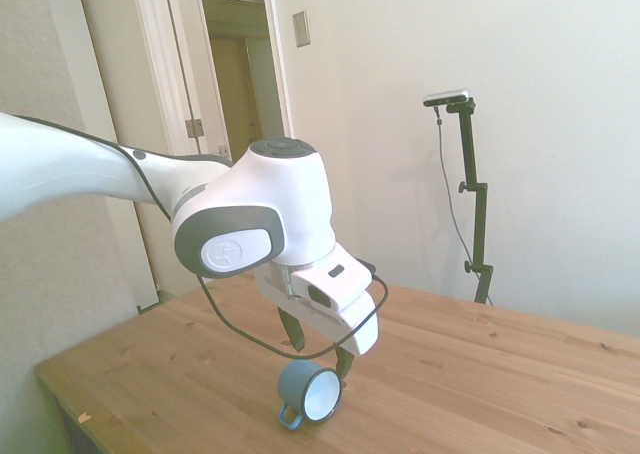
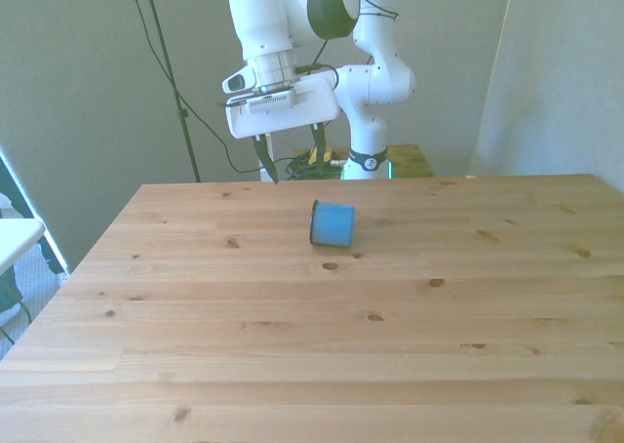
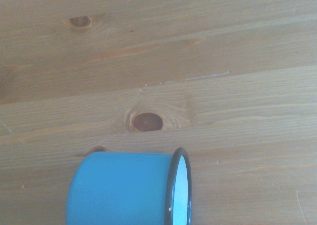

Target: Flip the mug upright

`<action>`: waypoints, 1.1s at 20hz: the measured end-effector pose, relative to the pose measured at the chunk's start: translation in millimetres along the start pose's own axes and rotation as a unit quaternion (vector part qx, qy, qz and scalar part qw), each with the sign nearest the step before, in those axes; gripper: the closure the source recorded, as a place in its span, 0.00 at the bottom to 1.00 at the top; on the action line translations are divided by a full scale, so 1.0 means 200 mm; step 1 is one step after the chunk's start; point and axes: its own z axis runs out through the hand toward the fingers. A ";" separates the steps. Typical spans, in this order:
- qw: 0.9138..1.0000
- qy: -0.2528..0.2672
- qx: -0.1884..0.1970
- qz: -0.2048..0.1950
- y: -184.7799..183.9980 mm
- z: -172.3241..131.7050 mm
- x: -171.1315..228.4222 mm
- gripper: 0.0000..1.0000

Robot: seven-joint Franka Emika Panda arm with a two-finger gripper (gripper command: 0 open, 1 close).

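Note:
The light-blue mug (image 1: 308, 391) (image 2: 332, 223) lies on its side on the wooden table (image 2: 292, 345), with its white inside and dark rim turned toward the front view's left. Its loop handle (image 1: 288, 415) rests low against the wood. My gripper (image 1: 317, 349) (image 2: 295, 167) hangs open and empty, a little above the mug. It is apart from the mug. The wrist view shows the mug (image 3: 126, 188) from close by, on its side, beside a dark knot in the wood.
A white wall and an open doorway (image 1: 245, 124) stand behind the table in the side view. Cables (image 2: 214, 136) hang behind the far edge. A white surface (image 2: 15, 238) juts in at the front view's left edge.

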 end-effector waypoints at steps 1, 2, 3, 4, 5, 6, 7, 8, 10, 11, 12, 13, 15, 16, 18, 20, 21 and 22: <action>1.000 0.001 0.001 0.000 0.00 -0.01 0.01 0.00; 1.000 0.002 0.002 -0.002 -0.01 -0.01 0.01 0.00; 1.000 -0.004 0.007 -0.004 -0.01 0.00 0.02 0.00; 1.000 -0.015 0.012 -0.005 -0.01 0.02 0.04 0.00; 1.000 -0.024 0.019 -0.006 -0.01 0.04 0.06 0.00; 0.999 -0.034 0.025 -0.007 -0.01 0.07 0.09 0.00; 0.998 -0.044 0.033 -0.009 -0.01 0.10 0.11 0.00; 0.997 -0.058 0.042 -0.014 -0.02 0.12 0.13 0.00; 0.994 -0.093 0.052 -0.024 -0.04 0.17 0.15 0.00; 0.992 -0.110 0.055 -0.028 -0.05 0.20 0.15 0.00; 0.990 -0.125 0.056 -0.030 -0.05 0.22 0.15 0.00; 0.989 -0.137 0.056 -0.032 -0.04 0.24 0.16 0.00; 0.986 -0.154 0.059 -0.032 -0.03 0.29 0.18 0.00; 0.985 -0.160 0.062 -0.031 -0.02 0.30 0.19 0.00; 0.982 -0.174 0.071 -0.031 0.00 0.33 0.20 0.00; 0.979 -0.185 0.079 -0.027 0.00 0.36 0.21 0.00; 0.978 -0.191 0.084 -0.026 0.00 0.36 0.21 0.00; 0.975 -0.200 0.090 -0.027 -0.01 0.37 0.20 0.00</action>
